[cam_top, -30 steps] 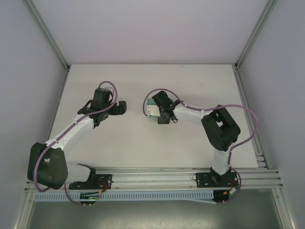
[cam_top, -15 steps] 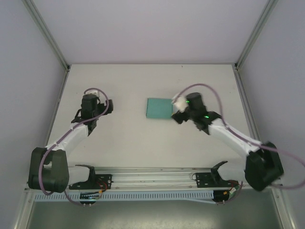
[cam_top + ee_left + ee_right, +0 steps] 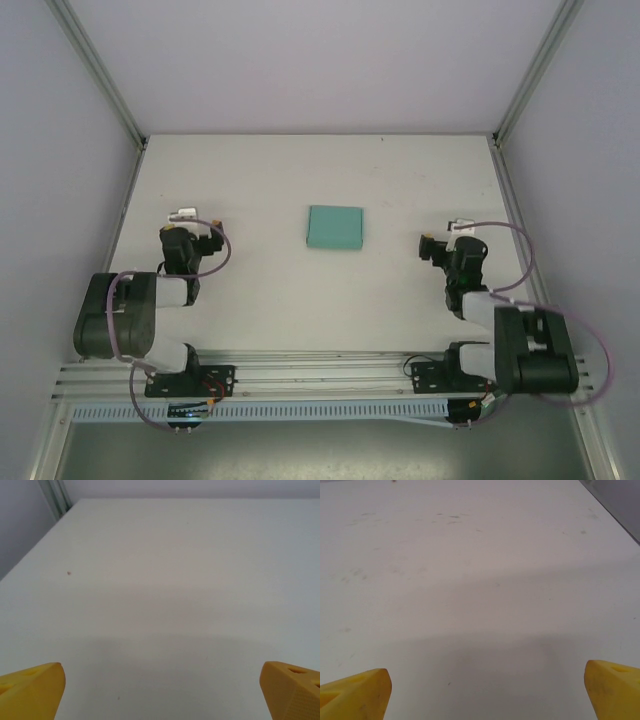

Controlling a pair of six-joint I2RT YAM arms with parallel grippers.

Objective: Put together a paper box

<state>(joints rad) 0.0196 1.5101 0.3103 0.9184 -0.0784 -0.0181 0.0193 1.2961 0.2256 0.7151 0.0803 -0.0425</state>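
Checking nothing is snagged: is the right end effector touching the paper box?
Apart. The top external view shows a stretch of bare table between the paper box and the right end effector.

one paper box (image 3: 334,228) (teal), two grippers (image 3: 196,220) (image 3: 446,236)

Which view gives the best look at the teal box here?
Top external: the box lies flat and whole in the middle of the table, nothing touching it. The wrist views offer table surface between yellow fingertips, so they add nothing on the box.
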